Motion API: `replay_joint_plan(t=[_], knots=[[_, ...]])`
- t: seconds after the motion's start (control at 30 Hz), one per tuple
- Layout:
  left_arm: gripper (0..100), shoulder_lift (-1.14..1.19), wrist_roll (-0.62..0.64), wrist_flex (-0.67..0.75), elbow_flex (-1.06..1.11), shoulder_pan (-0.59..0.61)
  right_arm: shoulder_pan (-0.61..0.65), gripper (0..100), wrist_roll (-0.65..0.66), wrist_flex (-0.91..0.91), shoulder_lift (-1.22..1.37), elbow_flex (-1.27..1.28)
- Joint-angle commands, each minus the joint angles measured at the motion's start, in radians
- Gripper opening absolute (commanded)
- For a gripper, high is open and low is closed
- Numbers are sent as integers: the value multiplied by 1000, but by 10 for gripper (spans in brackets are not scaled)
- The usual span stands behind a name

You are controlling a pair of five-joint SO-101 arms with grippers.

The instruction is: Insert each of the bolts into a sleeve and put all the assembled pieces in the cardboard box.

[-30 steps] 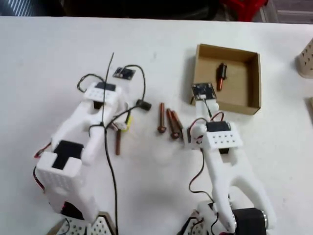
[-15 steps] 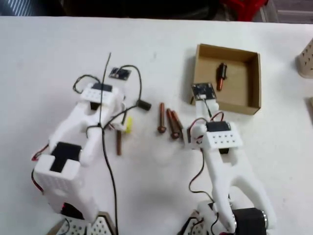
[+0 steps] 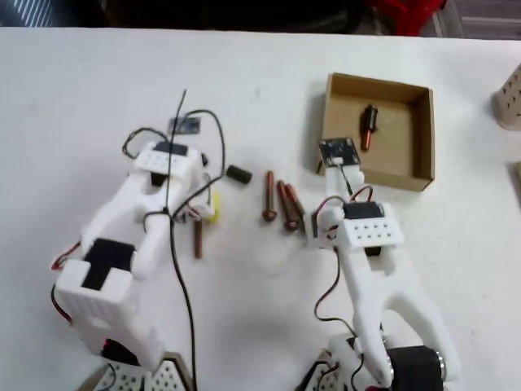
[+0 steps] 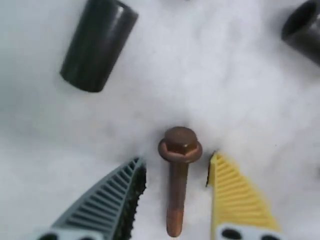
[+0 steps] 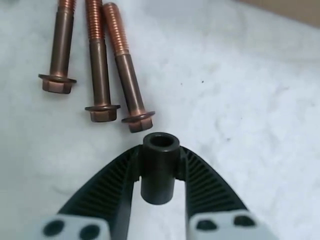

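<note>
Left end effector (image 4: pixel 176 161), held low, gapes astride a bolt (image 4: pixel 175 200) (lying flat); right end effector (image 5: pixel 160 152) clamps a sleeve (image 5: pixel 159 175).

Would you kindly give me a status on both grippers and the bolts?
Left gripper open, straddling bolt on table. Right gripper shut on sleeve. One assembled piece in cardboard box; nothing blocking.

The white counter (image 3: pixel 98 81) carries a cardboard box (image 3: pixel 429 130) toward the back, right of centre. Near the middle three copper bolts (image 3: pixel 281 199) lie side by side, a black sleeve (image 3: pixel 238 173) just left of them. A fourth bolt (image 3: pixel 197 238) lies farther left, apart, and a pale object (image 3: pixel 510 98) stands at the right edge, perhaps a perforated rack.
</note>
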State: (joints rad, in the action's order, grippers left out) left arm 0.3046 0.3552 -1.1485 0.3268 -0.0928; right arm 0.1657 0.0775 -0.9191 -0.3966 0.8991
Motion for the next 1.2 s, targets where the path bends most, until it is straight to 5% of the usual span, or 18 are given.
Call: replay_joint_plan(t=[0.0, 0.07, 0.5, 0.9, 1.17], knots=[[111, -16, 48, 29, -15, -18, -12, 21, 15, 18, -2, -32], [5, -15, 51, 31, -21, -19, -12, 21, 15, 18, -2, -32], [20, -65, -74, 71, -75, -19, 2, 20, 51, 12, -2, -28], [20, -427, -127, 353, 256, -19, 226, 19, 133, 15, -125, 101], [20, -449, -150, 460, 321, 42, 390, 19, 126, 298, -338, 296]])
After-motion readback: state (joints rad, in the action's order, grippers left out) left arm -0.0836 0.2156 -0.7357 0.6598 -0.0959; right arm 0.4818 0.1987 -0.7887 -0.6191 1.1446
